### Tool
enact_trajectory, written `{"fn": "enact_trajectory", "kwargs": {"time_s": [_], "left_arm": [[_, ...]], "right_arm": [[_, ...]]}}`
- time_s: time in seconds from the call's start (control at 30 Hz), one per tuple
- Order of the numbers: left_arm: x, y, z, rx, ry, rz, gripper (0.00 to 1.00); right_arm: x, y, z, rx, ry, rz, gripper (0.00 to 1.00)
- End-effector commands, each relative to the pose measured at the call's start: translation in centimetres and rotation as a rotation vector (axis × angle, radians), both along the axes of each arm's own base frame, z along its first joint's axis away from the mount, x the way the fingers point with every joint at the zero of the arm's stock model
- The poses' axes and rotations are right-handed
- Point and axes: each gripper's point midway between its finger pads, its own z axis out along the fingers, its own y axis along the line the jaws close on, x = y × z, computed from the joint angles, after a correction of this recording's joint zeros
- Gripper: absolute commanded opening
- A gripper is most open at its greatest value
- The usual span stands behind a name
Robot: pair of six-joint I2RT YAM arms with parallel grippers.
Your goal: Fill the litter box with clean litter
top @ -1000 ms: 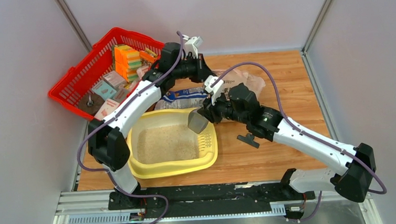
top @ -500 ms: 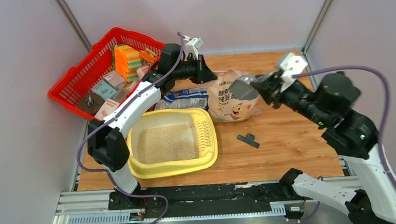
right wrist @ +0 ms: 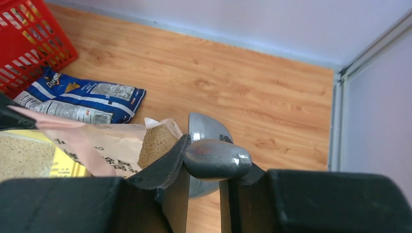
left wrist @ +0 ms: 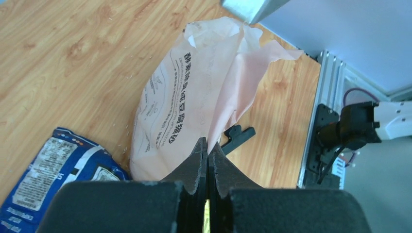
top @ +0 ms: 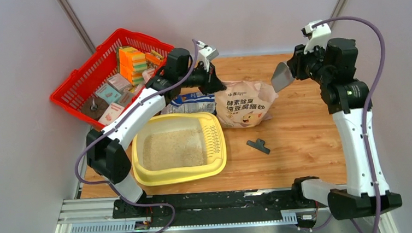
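The litter box (top: 180, 175) holds a shallow bed of clean litter (top: 170, 149); more seems needed. Left gripper (top: 213, 86) pinches the litter bag (top: 244, 105), right gripper (top: 293, 69) clamps a metal scoop (top: 281, 77).

Pale-yellow litter box (top: 180, 176) upright, holding beige clean litter (top: 173, 149).

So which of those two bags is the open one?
The tan paper bag with dark lettering: its mouth gapes, showing beige granules inside. The blue-and-white bag beside it lies flat, no opening visible.
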Motion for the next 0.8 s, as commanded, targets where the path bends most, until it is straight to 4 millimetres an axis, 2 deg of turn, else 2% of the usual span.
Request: {"fn": "enact_trajectory", "kwargs": {"time_s": [0.0,0.13,0.23,0.27,0.43,0.63,0.67,0.77], "left_arm": [[-1.5,0.9,3.3,-0.004,-0.155,-0.071,0.0],[-1.3,1.0,3.1,0.017,-0.16,-0.069,0.0],[-1.2,0.9,3.0,0.019,-0.156,-0.071,0.0],[-1.3,0.9,3.0,0.022,-0.154,-0.073,0.0],[-1.1,0.4,3.2,0.001,-0.141,-0.079,0.0],[-1.2,-0.1,5.8,-0.084,-0.158,-0.065,0.0],[-1.0,-0.2,6.2,-0.097,-0.165,-0.06,0.0],[-0.7,-0.3,7.0,-0.129,-0.175,-0.037,0.0]], "right_arm": [[1.1,0.7,0.5,0.109,-0.001,0.057,0.0],[1.2,3.1,-0.5,0.157,0.04,0.194,0.0],[1.3,4.0,-1.5,0.157,0.07,0.26,0.0],[1.6,4.1,-2.4,0.151,0.104,0.27,0.0],[2.1,3.9,-3.4,0.09,0.121,0.289,0.0],[2.2,3.6,-8.0,0.051,0.258,0.261,0.0],[2.1,4.1,-9.2,0.046,0.282,0.267,0.0],[3.0,4.8,-10.6,0.052,0.27,0.224,0.0]]}}
